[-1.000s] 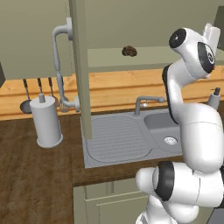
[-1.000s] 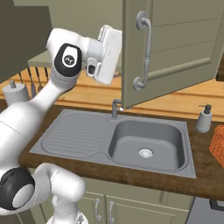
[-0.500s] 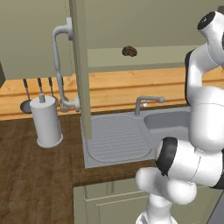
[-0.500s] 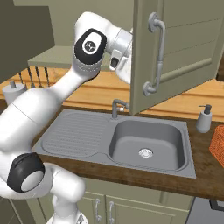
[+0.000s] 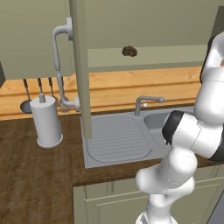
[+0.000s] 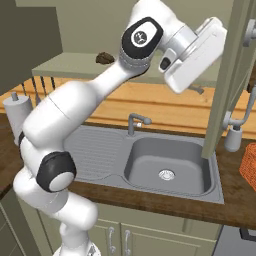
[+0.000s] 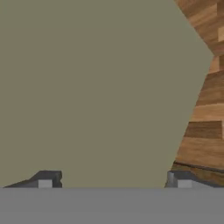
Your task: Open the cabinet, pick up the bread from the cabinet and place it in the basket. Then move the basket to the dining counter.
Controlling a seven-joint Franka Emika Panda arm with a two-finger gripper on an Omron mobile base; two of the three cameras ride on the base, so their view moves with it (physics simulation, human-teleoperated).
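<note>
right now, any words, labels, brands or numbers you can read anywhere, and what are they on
None: no readable text in any view.
The cabinet door, bread, sink and soap bottle bear no lettering.
The round dark cap on the arm joint carries a small pale mark, a symbol rather than letters, too small to read.

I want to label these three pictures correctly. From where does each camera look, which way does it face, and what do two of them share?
Left base view: behind the arm's left, facing the open cabinet door, bread and sink; white arm at right.
Right base view: behind the arm's right, facing the same sink and bread; arm from lower left.
Hand view: on the hand, facing a sage-green panel; the gripper has its jaws apart.
Both base views share bread, sink, faucet.
</note>
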